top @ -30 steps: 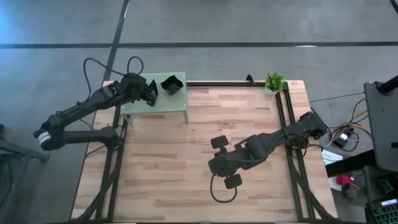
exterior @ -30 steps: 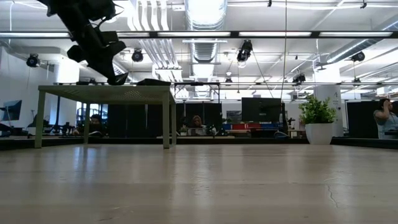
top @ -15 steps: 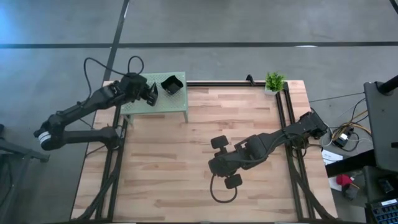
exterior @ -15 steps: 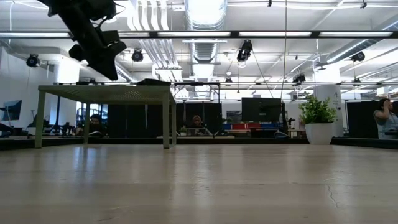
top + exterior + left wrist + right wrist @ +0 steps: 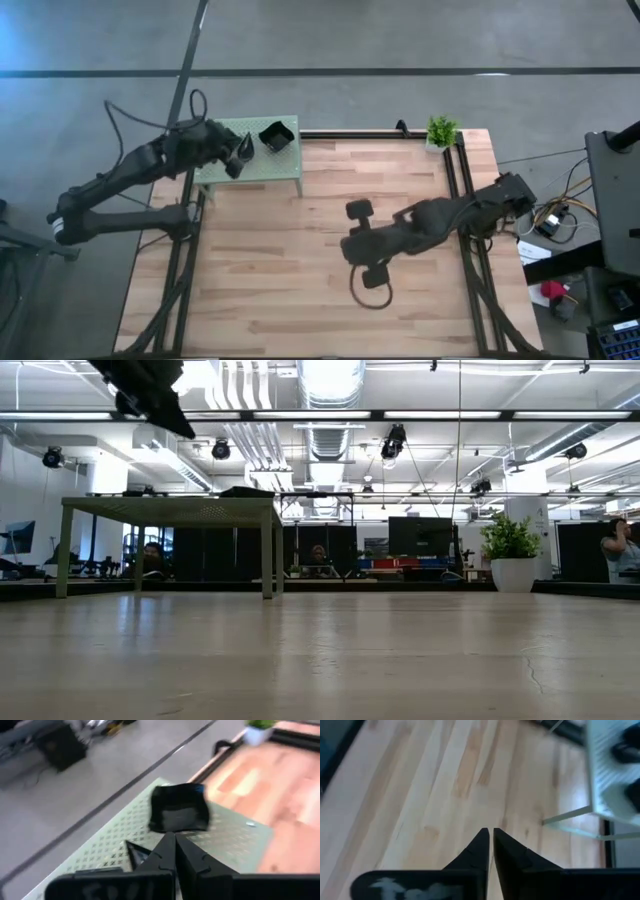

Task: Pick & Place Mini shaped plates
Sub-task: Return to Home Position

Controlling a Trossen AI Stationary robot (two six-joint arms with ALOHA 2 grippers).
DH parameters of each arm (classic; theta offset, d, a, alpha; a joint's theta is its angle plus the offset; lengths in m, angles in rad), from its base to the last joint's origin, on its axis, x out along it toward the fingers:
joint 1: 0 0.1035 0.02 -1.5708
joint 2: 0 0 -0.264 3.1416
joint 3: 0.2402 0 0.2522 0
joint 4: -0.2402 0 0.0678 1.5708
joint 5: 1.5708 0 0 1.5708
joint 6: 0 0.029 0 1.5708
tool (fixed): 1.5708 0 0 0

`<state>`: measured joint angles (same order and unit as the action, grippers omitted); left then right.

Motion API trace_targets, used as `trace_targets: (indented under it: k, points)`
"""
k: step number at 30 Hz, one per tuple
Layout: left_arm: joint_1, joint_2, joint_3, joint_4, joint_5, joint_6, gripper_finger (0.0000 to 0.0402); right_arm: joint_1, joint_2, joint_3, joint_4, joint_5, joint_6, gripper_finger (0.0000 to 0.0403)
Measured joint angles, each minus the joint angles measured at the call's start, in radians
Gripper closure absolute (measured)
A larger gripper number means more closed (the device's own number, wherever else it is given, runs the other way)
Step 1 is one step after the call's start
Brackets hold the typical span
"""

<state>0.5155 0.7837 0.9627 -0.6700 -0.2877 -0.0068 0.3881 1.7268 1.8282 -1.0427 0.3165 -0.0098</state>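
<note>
square mini shaped plates stacked on the green stand, far left of the wooden table. left gripper, clenched on a thin plate, hangs above the stand, left of them; right gripper, clenched, over mid-table.

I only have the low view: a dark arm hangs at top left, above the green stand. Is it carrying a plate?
Observer: Yes. The left wrist view shows the left gripper with fingers shut on a thin plate, above the green stand.
Operator: What's the dark lump on the stand?
Observer: A stack of square black plates, toward the stand's right end from above.
Operator: And the other arm?
Observer: The right gripper, fingers shut and empty, is over the bare middle of the table.
</note>
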Motion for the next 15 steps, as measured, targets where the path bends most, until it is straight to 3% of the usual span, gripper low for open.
trace_targets:
  k: [7, 15]
  points:
    - [-0.185, -0.113, -0.016, -0.024, 0.009, 0.059, 0.0401, -0.009, -0.11, -0.058, 0.14, -0.004, -0.068, 0.0394]
    - [-0.414, -0.182, -0.063, 0.015, 0.007, 0.099, 0.0401, -0.016, -0.3, -0.31, 0.376, -0.05, -0.075, 0.0394]
